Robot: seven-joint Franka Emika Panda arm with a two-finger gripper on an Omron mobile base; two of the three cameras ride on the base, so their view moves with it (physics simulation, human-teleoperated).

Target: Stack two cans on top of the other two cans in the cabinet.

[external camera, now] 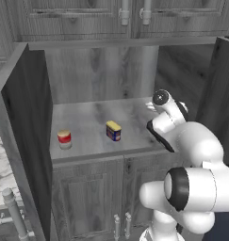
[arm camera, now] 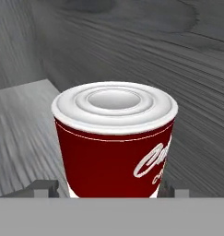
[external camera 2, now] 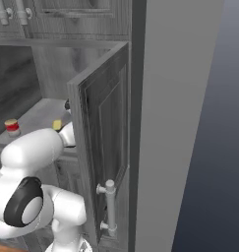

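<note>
From the hand view I see the red can (arm camera: pixel 114 143) dead ahead and very close, upright, white ribbed top facing up, white script on its dark red side. The two finger tips (arm camera: pixel 42 188) show low on either side of the can, standing clear of its walls; the jaws are apart and not clamped on it. Whether the tips touch the can I cannot tell. What the can stands on is cut off at the bottom of this view. Behind it runs the grey wood-grain right side wall of the cabinet (arm camera: pixel 187 60), with the shelf (arm camera: pixel 21 124) floor visible at the left.

Left base view: the arm reaches into the right part of the shelf recess, wrist hiding the jaws. On the shelf (external camera: pixel 87 127) stand the pale can with the red band (external camera: pixel 64 139), near the front left, and the blue can with the yellow top (external camera: pixel 113 131), to its right, nearer centre. The two are well apart, both upright, nothing stacked on either.

Right base view: the open right side door (external camera 2: pixel 104 142) blocks most of the recess. Past it I see the pale can (external camera 2: pixel 12 126) and a bit of the blue can's yellow top (external camera 2: pixel 57 124) on the shelf.
</note>
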